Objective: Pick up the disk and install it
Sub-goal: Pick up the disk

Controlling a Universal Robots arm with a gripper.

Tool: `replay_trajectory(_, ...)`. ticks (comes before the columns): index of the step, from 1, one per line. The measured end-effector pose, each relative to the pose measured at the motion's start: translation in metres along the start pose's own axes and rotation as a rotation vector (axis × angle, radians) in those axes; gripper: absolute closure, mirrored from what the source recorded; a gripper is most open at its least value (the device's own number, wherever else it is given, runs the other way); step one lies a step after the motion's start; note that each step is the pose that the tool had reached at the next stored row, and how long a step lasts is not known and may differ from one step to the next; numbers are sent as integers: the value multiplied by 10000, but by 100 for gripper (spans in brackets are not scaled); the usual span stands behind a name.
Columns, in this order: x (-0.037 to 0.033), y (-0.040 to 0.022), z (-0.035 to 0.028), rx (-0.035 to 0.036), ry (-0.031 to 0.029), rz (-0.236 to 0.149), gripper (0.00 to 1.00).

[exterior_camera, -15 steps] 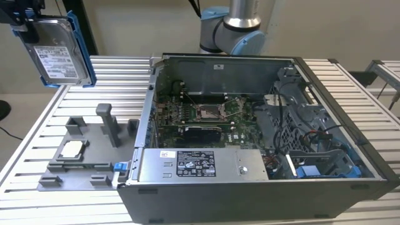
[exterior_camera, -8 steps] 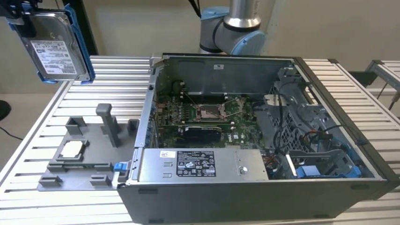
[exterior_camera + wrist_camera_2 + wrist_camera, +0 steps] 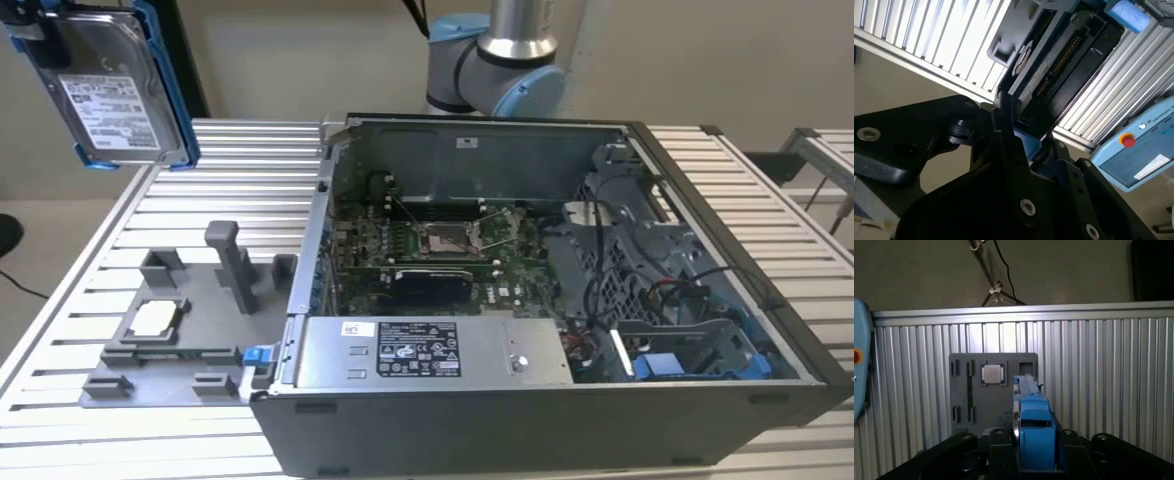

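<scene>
The disk [image 3: 114, 88], a silver hard drive with a white barcode label in a blue bracket, hangs high in the air at the exterior view's upper left, above the table's corner and well clear of the case. My gripper [image 3: 44, 40] is shut on its edge. The first wrist view has the disk [image 3: 1033, 425] edge-on, its blue bracket clamped between my black fingers [image 3: 999, 440], with the gripper [image 3: 1034, 452] closed around it. In the second wrist view the disk [image 3: 1064, 55] shows its dark underside and connector pins beyond the fingers [image 3: 1004, 125].
An open computer case [image 3: 747, 270] lies on the slatted table, with its motherboard, a grey box with a white label [image 3: 427, 350] and a blue-tabbed bay [image 3: 667, 365]. A grey tray [image 3: 187, 345] at the exterior view's left carries a small silver chip [image 3: 154, 318]. A light-blue pendant [image 3: 1139, 150] lies nearby.
</scene>
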State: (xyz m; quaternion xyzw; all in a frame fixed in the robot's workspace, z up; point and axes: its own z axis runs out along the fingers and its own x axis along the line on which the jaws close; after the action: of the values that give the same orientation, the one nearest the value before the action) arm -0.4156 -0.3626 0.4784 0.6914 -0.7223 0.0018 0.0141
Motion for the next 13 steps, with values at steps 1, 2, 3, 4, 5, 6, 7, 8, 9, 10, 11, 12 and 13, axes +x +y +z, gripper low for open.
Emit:
replay_trajectory(1, 1, 1, -21, 1, 2, 0, 100)
replay_trajectory(2, 1, 1, -38, 1, 3, -1, 100)
replay_trajectory(3, 1, 0, -44, 1, 7, 0, 100)
replay_trajectory(4, 1, 0, -44, 1, 7, 0, 100)
replay_trajectory(5, 1, 1, -44, 1, 8, 0, 100)
replay_trajectory(6, 1, 0, -44, 1, 8, 0, 100)
replay_trajectory(7, 1, 1, -44, 2, 8, 0, 100)
replay_trajectory(8, 1, 0, -44, 1, 8, 0, 100)
replay_trajectory(9, 1, 1, -44, 1, 9, 0, 100)
replay_trajectory(10, 1, 0, -44, 1, 9, 0, 100)
replay_trajectory(11, 1, -2, -44, 1, 9, 1, 100)
replay_trajectory(12, 0, -10, -45, 0, 10, 0, 100)
replay_trajectory(13, 0, -23, -45, -1, 11, 0, 100)
